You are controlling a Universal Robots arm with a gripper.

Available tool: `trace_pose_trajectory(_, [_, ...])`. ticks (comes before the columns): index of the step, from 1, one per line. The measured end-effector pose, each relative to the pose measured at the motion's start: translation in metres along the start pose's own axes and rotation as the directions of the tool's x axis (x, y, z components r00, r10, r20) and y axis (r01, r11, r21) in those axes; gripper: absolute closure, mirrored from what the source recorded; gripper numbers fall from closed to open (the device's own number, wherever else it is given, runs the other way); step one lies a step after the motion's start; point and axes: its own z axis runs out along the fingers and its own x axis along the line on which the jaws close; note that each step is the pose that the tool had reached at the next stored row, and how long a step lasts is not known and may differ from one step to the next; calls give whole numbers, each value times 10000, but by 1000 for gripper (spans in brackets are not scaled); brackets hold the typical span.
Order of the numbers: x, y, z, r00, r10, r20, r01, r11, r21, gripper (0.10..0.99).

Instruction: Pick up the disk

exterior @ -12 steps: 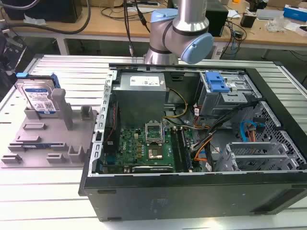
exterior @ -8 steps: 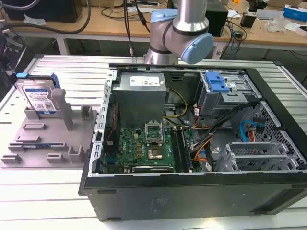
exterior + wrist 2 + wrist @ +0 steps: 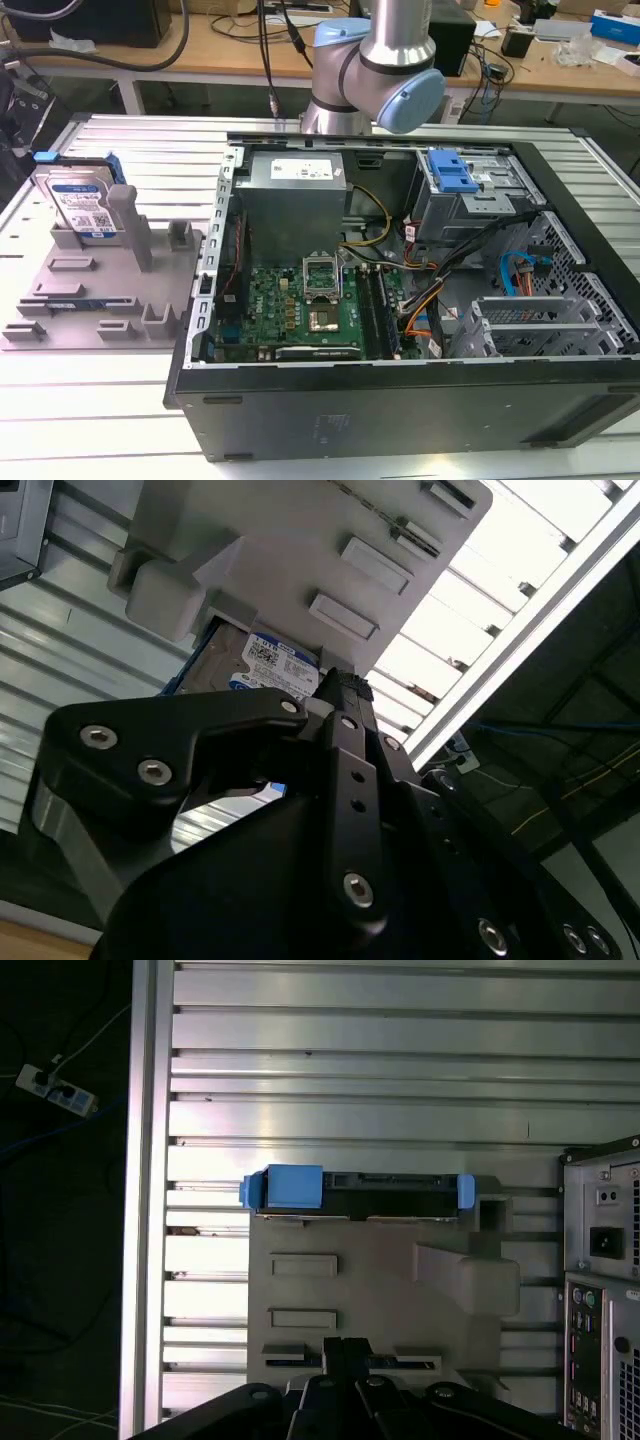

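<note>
1. The hand hangs over the grey plate. Its two fingers look pressed together, with nothing between them.
2. Farther on, the disk stands up on its edge in a slot at the plate's far side. The hand is well apart from it.
3. I think this is the reaching step, and the disk is not picked up yet. To grab it, the hand would need to open, line up over the disk's top edge and go straight down.
4. Beyond lies the silver desk. An open computer case sits just beside the plate.
</note>
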Motion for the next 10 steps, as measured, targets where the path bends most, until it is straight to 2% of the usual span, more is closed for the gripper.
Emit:
trace_pose_trajectory(3, [0,0,0,9999,-116,-5,116,9999,0,980])
trace_pose_trajectory(5, [0,0,1,9963,-856,-32,856,9963,-2,980])
trace_pose_trajectory(7, [0,0,1,9924,-1230,-47,1230,9924,-3,980])
trace_pose_trajectory(8, [0,0,1,9877,-1559,-59,1559,9878,-4,980])
trace_pose_trajectory(10, [0,0,2,9721,-2345,-89,2345,9721,-9,980])
